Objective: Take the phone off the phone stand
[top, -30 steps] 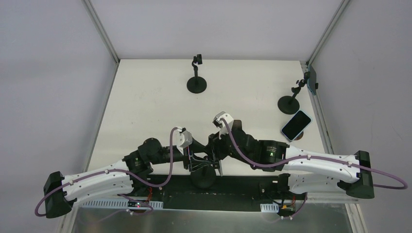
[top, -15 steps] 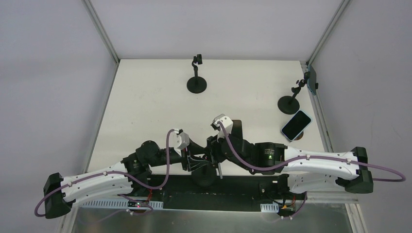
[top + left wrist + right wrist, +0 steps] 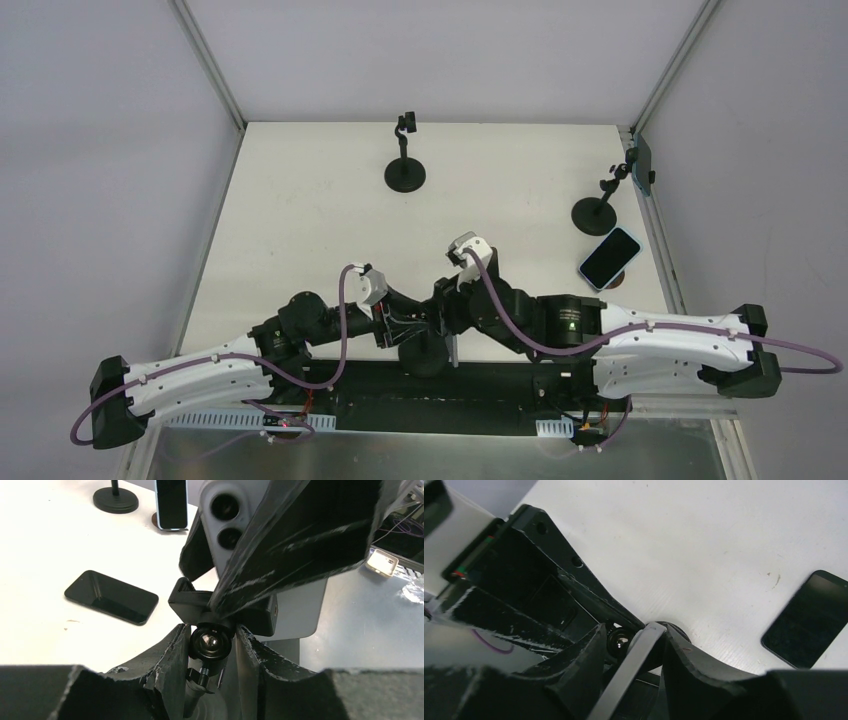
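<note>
Left gripper (image 3: 211,639) is well above the table at the near-centre edge of the table (image 3: 300,220), fingers (image 3: 167,655) pressed against both sides of the ball joint on the phone stand (image 3: 210,646), so it is clamped on the stand. Left arm runs from its base at bottom left, stretched rightward, wrist pointing at the other arm. Right arm mirrors it from bottom right, elbow bent, wrist angled down and left, and the two wrists nearly meet over the stand's round base (image 3: 425,358).

Right gripper (image 3: 631,631) is pinched on the phone (image 3: 225,512), one finger on each face (phone shows edge-on as a grey strip in the right wrist view). One black finger covers much of the phone's back in the left wrist view.

Phone: grey back, two camera lenses visible near its top, standing roughly upright and seated in the stand's black clamp (image 3: 186,602).

Elsewhere on the table: a dark phone lying flat (image 3: 112,596) and two other stands (image 3: 405,170) (image 3: 597,210) further back.
</note>
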